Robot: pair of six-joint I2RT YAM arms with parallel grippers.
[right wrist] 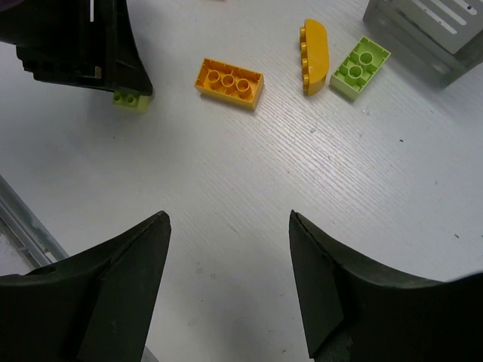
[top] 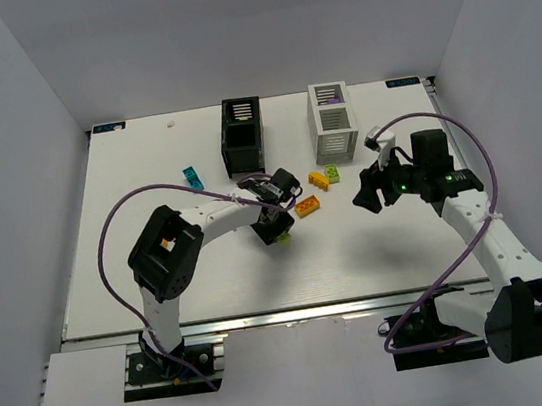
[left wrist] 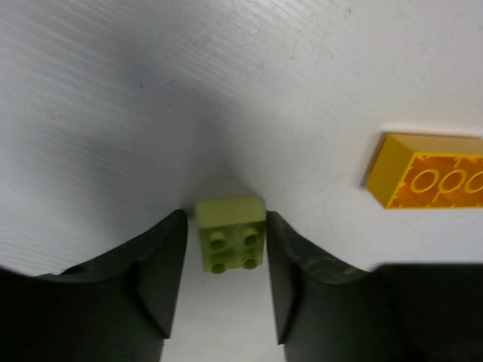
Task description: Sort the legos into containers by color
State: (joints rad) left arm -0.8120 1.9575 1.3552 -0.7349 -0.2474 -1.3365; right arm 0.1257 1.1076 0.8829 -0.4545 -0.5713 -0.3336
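A small lime green lego (left wrist: 230,234) lies on the table between the fingers of my left gripper (left wrist: 226,216). The right finger is against it and a thin gap shows at the left finger, so the gripper is open. From above, this gripper (top: 275,228) is low over the table's middle. An orange lego (top: 306,208) lies just to its right. My right gripper (right wrist: 229,219) hangs open and empty above bare table, right of the legos. A curved orange lego (right wrist: 315,54) and a longer lime lego (right wrist: 361,66) lie beside the white container (top: 333,118). The black container (top: 241,134) stands left of it.
A cyan lego (top: 190,179) lies alone to the left of the black container. Both containers stand at the back of the table. The purple cables of both arms loop above the table on either side.
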